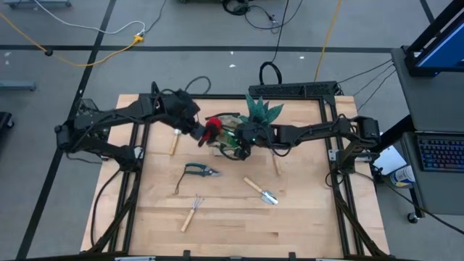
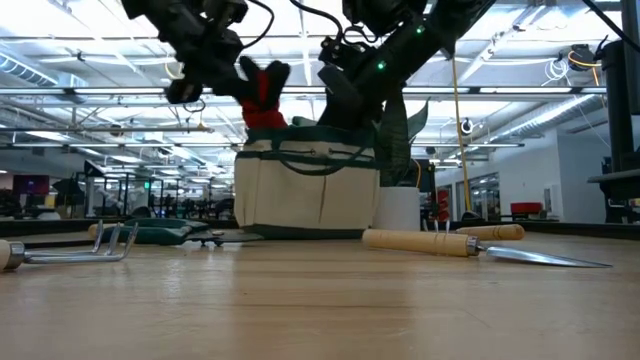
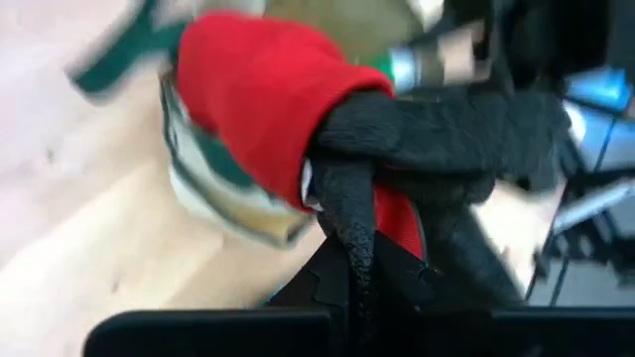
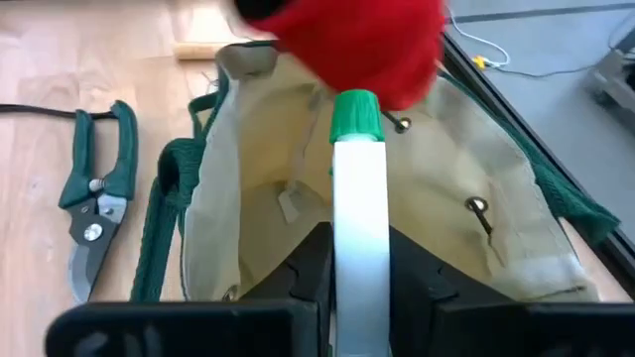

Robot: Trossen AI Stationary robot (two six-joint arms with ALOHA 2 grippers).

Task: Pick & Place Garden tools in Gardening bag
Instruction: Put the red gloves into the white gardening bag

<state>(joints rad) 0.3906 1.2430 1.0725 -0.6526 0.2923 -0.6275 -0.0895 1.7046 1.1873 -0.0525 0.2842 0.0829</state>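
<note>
- Gardening bag (image 1: 229,141), one: round tan fabric tote with dark green trim, standing upright just above the table's centre, mouth open.
- Table (image 1: 239,225), one: pale wood top, carrying everything listed.
- Plant (image 1: 262,110), one: teal and spiky, at 1 o'clock from the bag, just beside it.
- Left gripper (image 1: 202,133), one: at 9 o'clock of the bag, above its rim, fingers (image 3: 347,213) closed tight on the gloves.
- Right gripper (image 1: 241,140), one: at 3 o'clock of the bag, over its mouth, fingers clamped on the spray bottle.
- Gloves (image 1: 212,128), red and black, count unclear: hanging in the air over the bag's 9 o'clock edge.
- Spray bottle (image 4: 359,213), one: white body, green collar, held above the bag's open inside.
- Pruning shears (image 1: 199,171), one: green-handled, flat on the table at 7 o'clock from the bag.
- Trowel (image 1: 261,191), one: wooden handle, at 5 o'clock from the bag.
- Rake (image 1: 192,211), one: wooden handle, at 7 o'clock, beyond the shears.
- Further wooden handles, two: one (image 1: 175,141) at 9 o'clock, one (image 1: 275,164) at 4 o'clock; their heads cannot be told.
</note>
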